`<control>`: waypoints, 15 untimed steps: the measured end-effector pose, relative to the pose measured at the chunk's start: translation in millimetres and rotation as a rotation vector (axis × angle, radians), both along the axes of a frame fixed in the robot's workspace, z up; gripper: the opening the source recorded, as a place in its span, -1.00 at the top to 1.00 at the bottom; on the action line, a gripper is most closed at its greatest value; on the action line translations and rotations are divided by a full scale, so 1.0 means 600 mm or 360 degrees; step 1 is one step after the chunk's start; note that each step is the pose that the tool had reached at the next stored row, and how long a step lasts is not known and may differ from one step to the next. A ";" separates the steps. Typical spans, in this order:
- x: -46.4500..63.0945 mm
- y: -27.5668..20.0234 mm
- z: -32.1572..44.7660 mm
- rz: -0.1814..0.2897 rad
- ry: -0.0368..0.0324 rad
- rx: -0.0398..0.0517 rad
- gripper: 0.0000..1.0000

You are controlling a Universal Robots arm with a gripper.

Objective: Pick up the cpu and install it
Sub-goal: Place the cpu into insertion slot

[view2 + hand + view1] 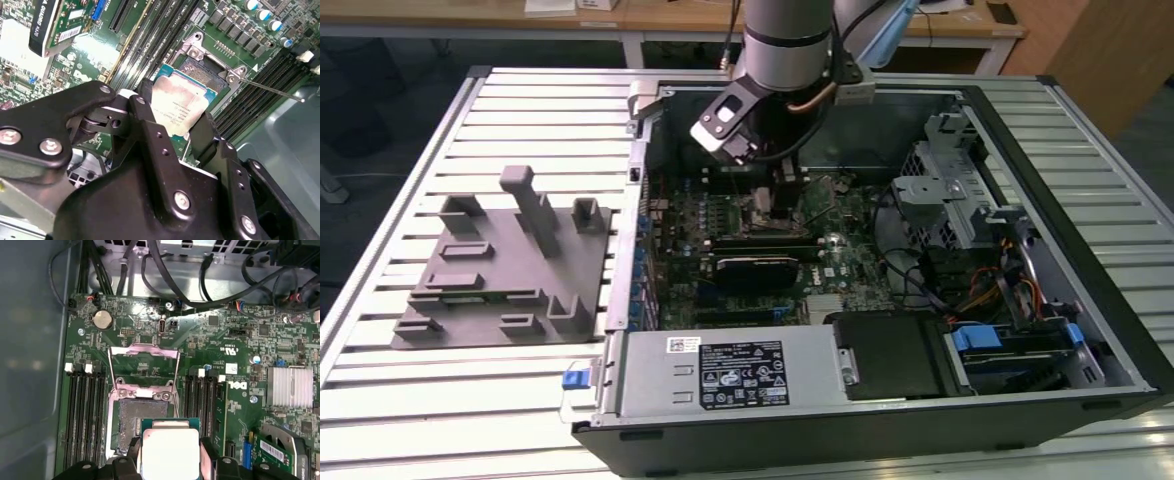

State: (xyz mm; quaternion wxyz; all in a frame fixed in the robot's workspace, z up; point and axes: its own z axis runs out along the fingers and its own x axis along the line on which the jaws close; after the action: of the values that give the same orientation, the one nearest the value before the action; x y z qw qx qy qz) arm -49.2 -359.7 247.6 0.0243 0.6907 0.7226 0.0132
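Gripper (175, 125): fingers (145, 120) clamped on opposite edges of the cpu (182, 100), silvery top facing the camera in both wrist views. The cpu sits over the open socket (142, 417) of the green motherboard (240, 365); contact cannot be told. In the exterior view, the arm (785, 40) stands upper centre, reaching into the computer case (1067, 300) on the slatted table (400, 400).

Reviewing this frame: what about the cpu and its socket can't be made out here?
Part of the socket: covered by the cpu, first wrist view.
One edge of the cpu: cut off by that picture's border.
Height of the cpu above the socket: unreadable in both wrist views.
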 end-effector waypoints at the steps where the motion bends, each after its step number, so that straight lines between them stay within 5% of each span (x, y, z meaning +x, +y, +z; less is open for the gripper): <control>1: 0.000 0.0000 -0.002 0.0003 -0.0003 0.0000 -0.08; 15: -0.001 0.0036 -0.010 -0.0018 -0.0004 -0.0006 -0.08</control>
State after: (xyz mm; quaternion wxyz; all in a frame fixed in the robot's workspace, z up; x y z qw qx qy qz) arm -49.5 -357.5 241.3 0.0264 0.6946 0.7188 0.0125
